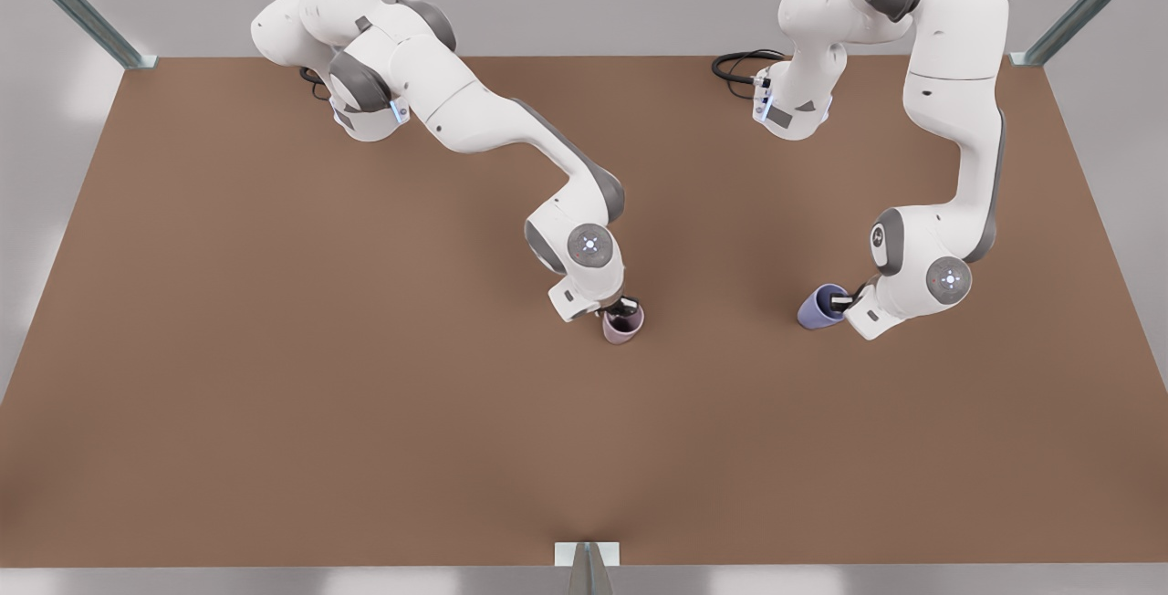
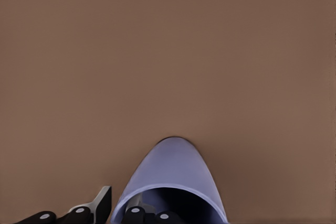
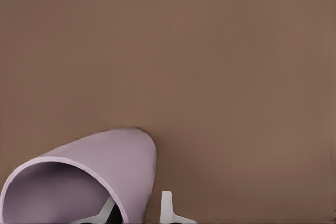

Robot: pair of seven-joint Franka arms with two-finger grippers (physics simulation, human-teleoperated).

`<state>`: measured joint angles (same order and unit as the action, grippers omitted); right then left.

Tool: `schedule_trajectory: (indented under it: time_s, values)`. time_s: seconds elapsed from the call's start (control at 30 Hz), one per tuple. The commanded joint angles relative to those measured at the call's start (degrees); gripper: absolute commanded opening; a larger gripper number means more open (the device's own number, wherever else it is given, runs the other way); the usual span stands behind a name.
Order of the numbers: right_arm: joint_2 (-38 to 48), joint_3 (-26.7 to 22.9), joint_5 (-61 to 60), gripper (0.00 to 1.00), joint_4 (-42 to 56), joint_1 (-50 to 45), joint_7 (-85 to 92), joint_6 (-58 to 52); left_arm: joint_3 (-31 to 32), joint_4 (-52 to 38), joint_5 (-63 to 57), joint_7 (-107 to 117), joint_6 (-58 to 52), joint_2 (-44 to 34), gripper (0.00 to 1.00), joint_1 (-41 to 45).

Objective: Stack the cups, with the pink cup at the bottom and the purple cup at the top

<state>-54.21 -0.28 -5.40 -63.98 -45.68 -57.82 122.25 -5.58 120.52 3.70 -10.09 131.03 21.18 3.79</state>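
brown matte tabletop [image 1: 274, 349] fills the front view, with two white arms reaching down onto it from the upper edge of the frame. just right of centre in the front view, the right gripper [image 1: 623, 307] sits at the rim of the pink cup [image 1: 623, 325]; its wrist view shows one finger inside the cup [image 3: 100, 214] and one outside [image 3: 167, 208], so the jaws straddle the wall and appear open around it. the cup looks upright on the table, which suits its role as the bottom of the stack.

at centre right of the front view, the left gripper [image 1: 844, 301] meets the rim of the purple cup [image 1: 819, 307], which appears tilted toward the front view's left. in the left wrist view one finger lies inside the mouth [image 2: 147, 214] and one outside [image 2: 86, 211], again straddling the wall. a rim hold leaves the cup's base free, probably so it can be lowered into the pink cup. the two cups are well apart, so the stacking is not yet done.

the tabletop is bare and evenly lit. pale grey walls surround it, metal struts [image 1: 78, 2] rise at the upper corners, a small bracket [image 1: 587, 558] sits at bottom centre, and a black cable [image 1: 741, 64] coils near the upper right arm's base.
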Motion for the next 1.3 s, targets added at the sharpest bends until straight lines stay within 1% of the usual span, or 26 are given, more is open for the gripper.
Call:
schedule_trajectory:
  time_s: [0.0, 0.03, 0.1, 0.13, 0.27, 0.33, 0.37, 0.4, 0.43, 0.47, 0.5, 0.53, 0.57, 0.6, 0.63, 0.67, 0.73, 0.8, 0.87, 0.97, 1.27]
  values:
    - [0.16, -0.07, -0.14, 0.43, 0.08, -0.02, -3.53, -0.17, 0.13, -0.02, 0.17, -0.90, -0.25, -0.08, 0.34, -0.01]
    - [0.16, -0.07, -0.14, 0.43, 0.17, -0.02, -3.44, -0.17, 0.13, -0.02, 0.17, -0.81, -0.25, -0.08, 0.33, -0.01]
    - [0.95, -0.33, -0.05, 0.43, -0.18, -0.02, -3.44, -0.25, 0.13, -0.02, 0.25, -0.72, -0.51, -0.08, 0.25, -0.01]
    - [1.74, -0.42, 0.13, 0.43, -0.27, 0.06, -3.35, -0.25, 0.13, -0.02, 0.17, -0.55, -0.60, -0.17, 0.22, 0.08]
    - [4.64, -0.42, 0.13, 0.43, -2.90, 0.06, -2.13, -0.25, 0.22, -0.46, 0.96, 0.51, -1.39, -1.05, 0.21, 0.96]
    - [10.34, -1.21, 0.04, 0.43, -8.61, 0.94, 1.91, -0.43, 0.31, -0.64, 1.13, 1.38, -2.97, -3.95, 0.21, 0.96]
    - [16.67, -1.83, 0.13, 0.46, -15.37, 2.17, 6.39, -0.43, 2.15, -0.73, 1.13, 4.36, -4.82, -6.06, 0.21, 0.96]
    - [25.28, -1.74, 0.13, 0.53, -22.59, 6.91, 15.26, -1.65, 4.61, -0.81, 1.13, 8.94, -6.40, -8.61, 0.21, 0.96]
    - [30.55, -1.83, -0.14, 0.82, -26.71, 10.26, 23.96, -7.63, 7.16, -0.81, 1.13, 13.24, -7.72, -10.45, 0.21, 0.96]
    - [37.68, -4.29, -0.23, 1.00, -34.54, 12.27, 30.04, -5.62, 11.46, -2.65, 1.05, 20.53, -9.91, -11.25, 0.21, 0.96]
    - [40.40, -4.11, -0.40, 1.00, -34.72, 19.37, 30.13, -6.49, 15.41, -5.02, 1.13, 27.46, -11.58, -11.07, 0.21, 0.96]
    - [43.66, -4.20, 0.04, 1.00, -34.37, 25.46, 33.46, -11.58, 19.20, -6.79, 1.13, 33.72, -11.59, -10.72, 0.21, 0.96]
    - [45.32, -4.03, 0.21, 1.00, -33.85, 30.01, 42.82, -15.79, 21.65, -8.10, 1.13, 38.19, -11.59, -10.37, 0.21, 1.13]
    - [46.91, -4.11, 0.65, 1.00, -33.67, 35.81, 53.23, -17.91, 25.43, -10.82, 1.31, 44.86, -11.59, -8.71, 0.21, 1.31]
    - [47.09, -4.11, 1.09, 1.00, -31.49, 39.25, 55.61, -22.64, 28.16, -13.81, 1.31, 50.14, -11.59, -6.77, 0.21, 1.31]
    - [46.83, -4.29, 6.62, 1.00, -28.13, 40.23, 60.54, -27.59, 29.93, -19.17, 1.13, 56.39, -11.41, -2.99, 0.21, 3.85]
    - [46.74, -4.38, 6.89, 1.00, -28.04, 40.23, 60.63, -26.71, 29.75, -26.39, 0.08, 63.61, -10.89, 2.64, 0.21, 8.43]
    - [46.92, -4.38, 7.33, 1.00, -26.29, 40.23, 60.72, -26.80, 29.58, -29.38, -0.62, 65.28, -10.53, 5.71, 0.21, 10.01]
    - [45.69, -4.73, 5.49, 1.00, -22.24, 41.55, 60.19, -27.76, 29.58, -30.08, -4.75, 65.72, -10.53, 7.91, 0.21, 10.10]
    - [45.95, -4.64, 5.66, 1.00, -20.57, 41.55, 60.45, -28.03, 29.23, -30.08, -5.55, 65.63, -10.62, 8.62, 0.21, 10.01]
    - [45.68, -4.90, 6.63, 1.00, -19.26, 41.99, 60.37, -30.75, 29.23, -30.08, -5.55, 65.72, -10.53, 9.76, 0.21, 10.01]
